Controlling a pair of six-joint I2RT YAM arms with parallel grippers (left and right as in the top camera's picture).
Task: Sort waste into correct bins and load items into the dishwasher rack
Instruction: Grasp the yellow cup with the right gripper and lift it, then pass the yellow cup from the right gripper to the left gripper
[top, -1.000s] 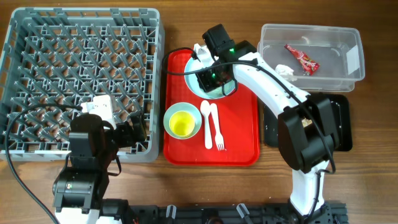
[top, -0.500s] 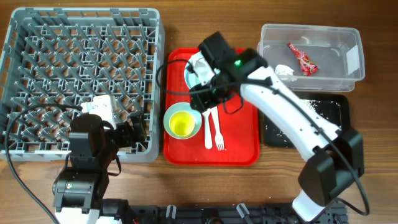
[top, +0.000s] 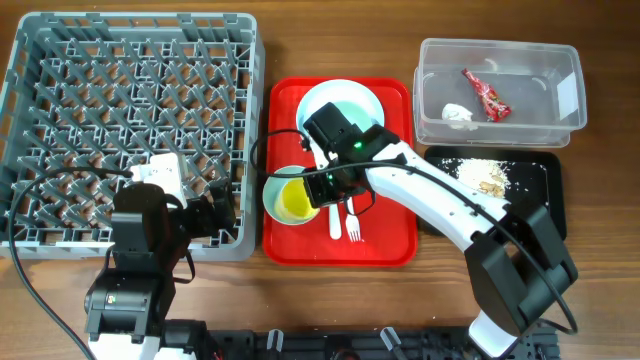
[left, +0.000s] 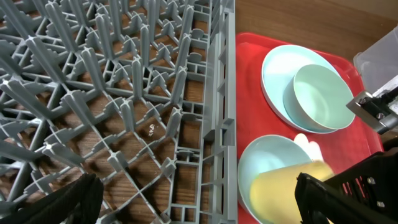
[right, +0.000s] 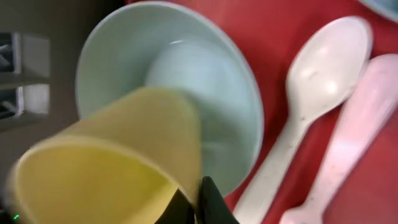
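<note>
Yellow cup (right: 112, 155) now tilts up from the near mint bowl (right: 214, 87) on the red tray (top: 385, 245), its rim pinched by the right gripper (right: 198, 202), which has come over from the far plate (top: 318, 97). Judged: loading into the rack (top: 60, 60) is starting. Left gripper (left: 205, 196) idle, spread wide.

Below me, the wooden table (top: 330, 40) carries grey rack (top: 60, 60) at nine o'clock, red tray (top: 385, 230) centre, clear tub (top: 500, 45) at two, black tray (top: 540, 175) at three.

A matt grey plastic dishwasher rack (top: 130, 120) sits on a wooden table (top: 600, 300) with visible grain. The red serving tray (top: 385, 245) is smooth, glossy plastic. The yellow cup (right: 124, 143), mint bowl (right: 230, 93) and white spoon (right: 323, 68) look smooth and faintly shiny. The tub (top: 500, 45) is clear plastic, and the black tray (top: 540, 175) is matt.
</note>
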